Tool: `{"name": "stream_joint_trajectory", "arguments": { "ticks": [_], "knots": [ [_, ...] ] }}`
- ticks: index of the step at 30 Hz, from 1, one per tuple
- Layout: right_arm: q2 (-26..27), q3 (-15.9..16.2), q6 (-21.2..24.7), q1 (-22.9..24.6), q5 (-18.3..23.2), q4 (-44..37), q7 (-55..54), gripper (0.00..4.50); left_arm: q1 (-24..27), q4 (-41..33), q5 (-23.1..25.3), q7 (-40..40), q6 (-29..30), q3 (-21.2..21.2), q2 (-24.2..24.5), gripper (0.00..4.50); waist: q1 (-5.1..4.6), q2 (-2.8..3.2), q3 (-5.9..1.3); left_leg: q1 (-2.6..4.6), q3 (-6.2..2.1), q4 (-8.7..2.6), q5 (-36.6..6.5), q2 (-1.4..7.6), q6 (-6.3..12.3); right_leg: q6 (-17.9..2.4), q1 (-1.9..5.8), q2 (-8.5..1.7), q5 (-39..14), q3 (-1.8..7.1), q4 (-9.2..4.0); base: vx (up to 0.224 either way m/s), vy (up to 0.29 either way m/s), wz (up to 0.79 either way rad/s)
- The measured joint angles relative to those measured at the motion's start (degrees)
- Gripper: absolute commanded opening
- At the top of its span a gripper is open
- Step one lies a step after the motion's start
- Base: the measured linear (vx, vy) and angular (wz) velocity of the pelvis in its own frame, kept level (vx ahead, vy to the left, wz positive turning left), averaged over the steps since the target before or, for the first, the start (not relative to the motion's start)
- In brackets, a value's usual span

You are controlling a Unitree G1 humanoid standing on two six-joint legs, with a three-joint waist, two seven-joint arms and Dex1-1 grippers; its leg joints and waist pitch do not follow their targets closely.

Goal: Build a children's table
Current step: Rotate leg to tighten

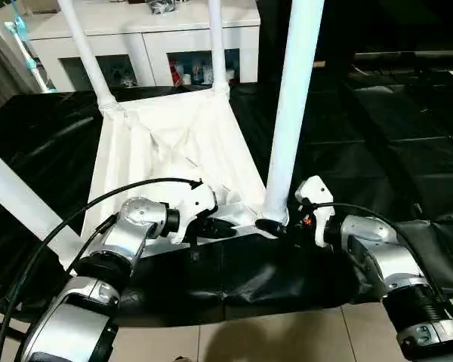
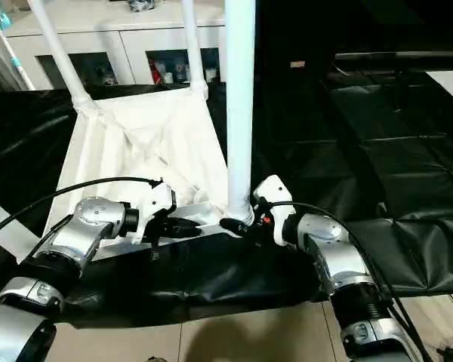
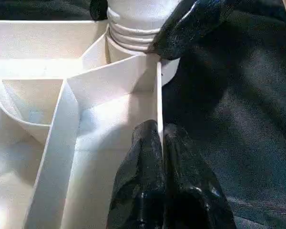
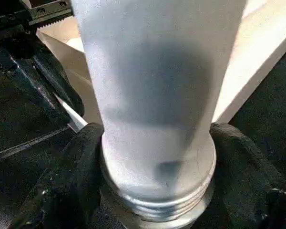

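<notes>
- Table top [image 1: 174, 151] lying upside down on black-covered bench [image 1: 408, 136], underside ribs facing up; four legs standing up from its corners, as far as visible.
- Left gripper [image 1: 225, 228] closed on near rim of the top, pinching the thin wall just beside the near-right corner socket; in the wrist view, fingers [image 3: 148, 162] pressed together over the rim edge.
- Right gripper [image 4: 155, 157] set around the threaded base of the near-right leg [image 1: 291, 113] — fingers on either side, touching the tube, holding it at the socket collar.
- Leg upright from that gripper, slightly tilted; thread rings still exposed above the socket, so judged not fully seated.
- Step in hand, as judged: screwing this leg home while steadying the top.
- To do well: keep leg axis square to the socket, avoid cross-threading; turn in short strokes, re-grip low on the collar.
- Left hold to resist the top's rotation — pinch firm, rim thin and likely to flex.
- Risk: tall leg levering out if pushed sideways.
- White cabinet [image 1: 143, 45] well beyond both grippers, not involved.
</notes>
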Motion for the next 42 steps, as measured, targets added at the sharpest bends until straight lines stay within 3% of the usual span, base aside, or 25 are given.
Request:
{"name": "stream_joint_trajectory", "arguments": {
  "ticks": [6, 18, 22, 29, 40, 41, 42],
  "knots": [
    [0.0, 0.0, 0.0, 0.0, 0.0, -0.2, 0.3, 2.79, 0.0, -0.2, 0.0, 0.0, 0.5, 0.0, 0.0, 0.00, -0.04, 0.00, 0.00, 0.00, 0.00, 0.01, 0.0, 0.00, 0.00, 0.0, 0.00, 0.00, 0.0, 0.00, 0.00, 0.000, 0.000, 0.00],
    [0.7, -0.1, -0.4, 0.1, -0.5, 0.0, -2.2, 2.72, 0.0, -0.3, 0.2, 2.0, 1.1, 0.0, -0.5, 0.00, -0.12, 0.02, -0.01, 0.04, 0.00, 0.02, 0.0, 0.00, 0.00, 0.0, 0.02, 0.00, 0.0, 0.01, 0.01, 0.000, 0.000, 0.00],
    [3.1, -0.7, -0.5, -2.4, -3.1, 3.6, -10.4, 2.72, -1.8, 1.8, 1.1, 7.6, 3.4, 0.4, -3.0, 0.00, -0.51, 0.03, -0.03, 0.10, 0.00, 0.02, 0.0, -0.03, -0.01, 0.0, 0.04, 0.00, 0.0, 0.03, 0.01, 0.000, 0.000, 0.00],
    [10.8, -5.1, 3.6, -7.2, -5.3, 9.1, -30.6, 2.71, -7.4, 9.0, 3.3, 22.2, 5.9, 0.7, -9.6, 0.00, -1.25, -0.04, -0.01, 0.11, -0.08, 0.03, 0.0, -0.13, -0.01, 0.2, 0.11, -0.02, -0.1, 0.05, -0.01, 0.000, 0.000, 0.00],
    [14.5, -6.8, 2.5, -11.7, -7.7, 15.4, -42.1, 2.70, -11.0, 14.7, 3.4, 29.6, 6.7, 2.1, -13.3, 0.00, -1.41, -0.09, -0.03, 0.09, -0.17, 0.05, 0.0, -0.26, 0.00, 0.2, 0.21, -0.10, -0.1, 0.07, -0.05, 0.000, 0.000, 0.00],
    [14.5, -6.9, 2.2, -11.6, -7.4, 15.4, -41.7, 3.05, -10.9, 14.7, 3.5, 29.5, 6.4, 2.0, -13.2, 0.00, -1.41, -0.09, -0.03, 0.09, -0.17, 0.05, 0.0, -0.26, 0.00, 0.2, 0.21, -0.10, -0.1, 0.07, -0.05, 0.000, 0.000, 0.00],
    [14.5, -7.2, 2.1, -11.5, -7.1, 15.4, -41.4, 3.05, -10.9, 14.7, 3.5, 29.3, 6.2, 1.9, -13.1, 0.00, -1.40, -0.09, -0.03, 0.09, -0.17, 0.04, 0.0, -0.26, 0.00, 0.2, 0.21, -0.10, -0.1, 0.07, -0.05, 0.000, 0.000, 0.00]
  ]
}}
